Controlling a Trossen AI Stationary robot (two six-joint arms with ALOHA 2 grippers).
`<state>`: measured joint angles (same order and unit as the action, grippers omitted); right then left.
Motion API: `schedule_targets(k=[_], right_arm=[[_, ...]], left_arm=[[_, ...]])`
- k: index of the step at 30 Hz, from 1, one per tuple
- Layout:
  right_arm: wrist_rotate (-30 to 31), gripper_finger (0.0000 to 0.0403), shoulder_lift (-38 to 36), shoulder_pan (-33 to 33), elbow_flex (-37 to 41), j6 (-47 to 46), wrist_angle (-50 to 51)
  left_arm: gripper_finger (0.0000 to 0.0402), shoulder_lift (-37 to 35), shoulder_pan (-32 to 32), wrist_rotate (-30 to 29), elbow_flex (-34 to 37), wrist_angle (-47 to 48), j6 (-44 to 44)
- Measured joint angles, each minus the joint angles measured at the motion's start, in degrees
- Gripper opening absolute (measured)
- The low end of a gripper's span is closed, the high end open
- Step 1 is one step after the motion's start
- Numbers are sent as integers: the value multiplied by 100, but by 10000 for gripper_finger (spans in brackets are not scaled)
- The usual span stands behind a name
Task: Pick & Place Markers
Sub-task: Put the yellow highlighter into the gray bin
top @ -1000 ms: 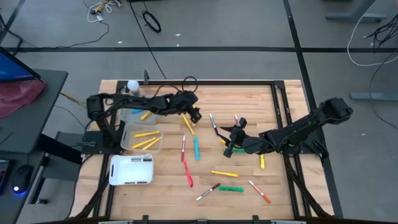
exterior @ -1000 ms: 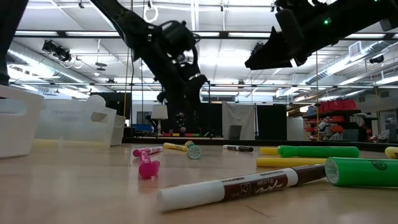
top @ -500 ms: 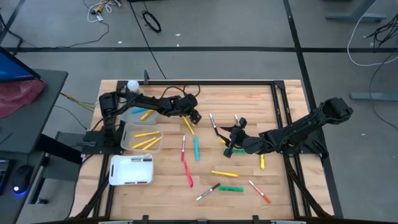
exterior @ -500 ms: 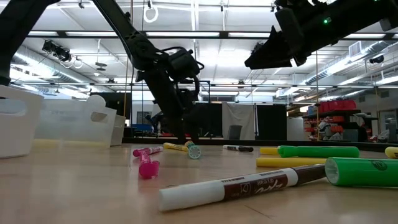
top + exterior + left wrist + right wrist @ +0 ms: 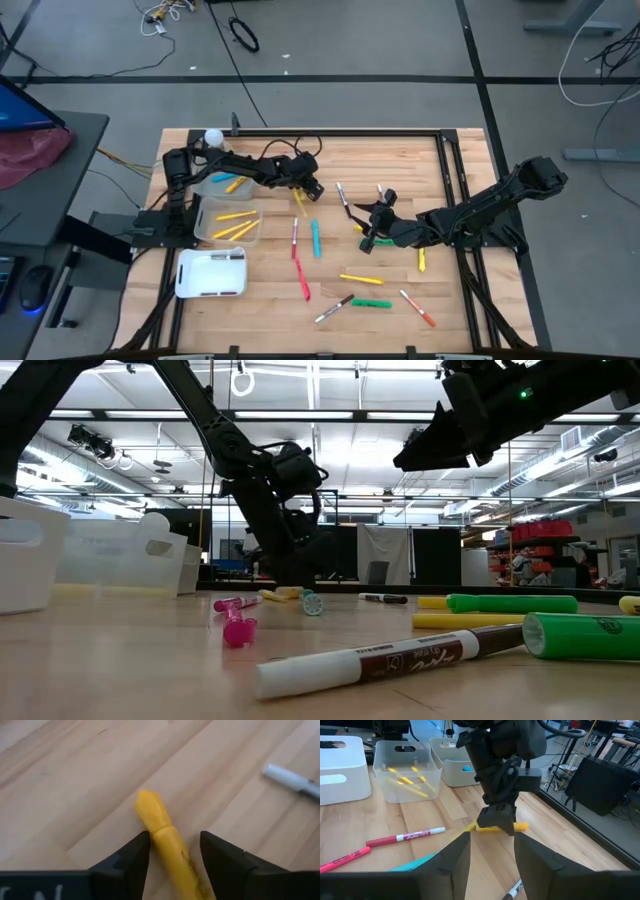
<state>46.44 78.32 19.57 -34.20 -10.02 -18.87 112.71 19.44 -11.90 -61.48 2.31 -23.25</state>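
Note:
Several markers lie scattered on the wooden table (image 5: pixel 400 160): red, light blue, yellow, green and white ones with dark ends. My left gripper (image 5: pixel 310 188) is down at the table, open, its fingers on either side of a yellow marker (image 5: pixel 156 822) that lies flat on the wood; the same marker shows in the high view (image 5: pixel 300 201) and the low view (image 5: pixel 288 593). My right gripper (image 5: pixel 372 226) hangs open above the table's middle right, holding nothing in the right wrist view (image 5: pixel 491 845). My left gripper (image 5: pixel 172 845) comes from above and straddles the yellow marker near one end (image 5: pixel 165 837), fingers across it. One finger (image 5: pixel 137 851) stands close against the marker's side. Whether it touches, I cannot tell. The marker lies flat on the table.
A clear bin (image 5: pixel 228 222) with yellow markers and a second bin (image 5: pixel 222 183) stand at the table's left, and a white bin (image 5: pixel 212 272) sits nearer. A light blue marker (image 5: pixel 316 238) and a red one (image 5: pixel 304 285) lie near the left gripper.
My left gripper has come down to the table over the yellow marker, its arm folding lower, until the fingers stand around the marker. The marker has stayed flat but turned a little. My right arm has kept still.

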Motion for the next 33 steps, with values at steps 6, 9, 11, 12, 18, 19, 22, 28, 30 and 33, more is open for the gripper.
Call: schedule_targets(k=[6,9,11,12,18,19,22,28,30,33], right_arm=[[-1,152,0,0,0,0,-13],[0,152,0,0,0,0,-8],[0,152,0,0,0,0,-8],[0,152,0,0,0,0,-4],[0,152,0,0,0,0,0],[0,152,0,0,0,0,0],[0,152,0,0,0,0,4],[0,152,0,0,0,2,17],[0,152,0,0,0,1,15],[0,152,0,0,0,1,12]], left_arm=[[164,109,29,93,-13,-112,-9],[147,118,29,100,-13,-149,105],[128,121,33,127,-13,-180,164],[117,124,33,129,-13,-189,172],[67,96,33,171,-4,-273,613],[67,96,31,177,-10,-291,709],[67,-59,6,276,-96,-288,948],[67,-725,-135,254,-222,-236,1624],[67,-1067,-216,259,-222,-113,1847],[67,-1597,-382,446,-233,273,2466]])
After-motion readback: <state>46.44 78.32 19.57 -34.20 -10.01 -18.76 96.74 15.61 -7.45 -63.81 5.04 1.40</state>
